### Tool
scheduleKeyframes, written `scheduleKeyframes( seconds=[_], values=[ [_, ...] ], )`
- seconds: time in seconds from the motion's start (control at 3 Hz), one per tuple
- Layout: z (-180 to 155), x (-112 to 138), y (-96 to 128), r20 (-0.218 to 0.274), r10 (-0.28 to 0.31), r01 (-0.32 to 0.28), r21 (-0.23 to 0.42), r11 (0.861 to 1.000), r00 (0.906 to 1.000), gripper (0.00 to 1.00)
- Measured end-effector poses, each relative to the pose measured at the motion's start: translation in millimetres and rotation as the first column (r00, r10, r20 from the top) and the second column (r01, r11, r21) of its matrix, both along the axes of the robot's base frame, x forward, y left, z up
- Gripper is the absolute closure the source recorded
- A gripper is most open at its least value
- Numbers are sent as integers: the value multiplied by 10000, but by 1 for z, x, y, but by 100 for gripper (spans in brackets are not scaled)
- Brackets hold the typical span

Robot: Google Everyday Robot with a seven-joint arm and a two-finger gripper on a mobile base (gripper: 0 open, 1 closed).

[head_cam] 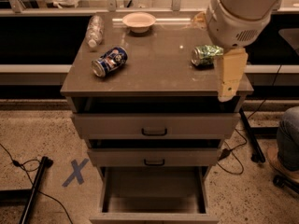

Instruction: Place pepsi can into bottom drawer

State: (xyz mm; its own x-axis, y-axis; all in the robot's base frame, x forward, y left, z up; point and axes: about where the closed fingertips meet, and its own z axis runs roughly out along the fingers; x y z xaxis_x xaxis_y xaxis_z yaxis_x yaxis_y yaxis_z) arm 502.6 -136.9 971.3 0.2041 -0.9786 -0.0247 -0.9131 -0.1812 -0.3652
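Note:
The pepsi can (110, 61) is blue with a silver end and lies on its side on the left part of the cabinet top (154, 73). The bottom drawer (154, 185) is pulled open and nothing lies in it. My gripper (230, 76) hangs as a beige piece below the white arm (236, 13), over the right front corner of the cabinet top. It is well to the right of the pepsi can and holds nothing that I can see.
A green can (204, 55) lies beside the gripper, partly behind the arm. A clear bottle (95, 30) and a white bowl (138, 21) sit at the back. The two upper drawers are slightly open. A blue X (74, 171), cables and a black pole (35, 190) are on the floor at left; a chair (286, 148) is at right.

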Motion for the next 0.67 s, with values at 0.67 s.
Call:
scheduleKeyframes(
  seconds=[0.67],
  values=[
    [-6, 29, 51, 483, 2080, -2065, -343, 9778, 9769, 0]
  ],
)
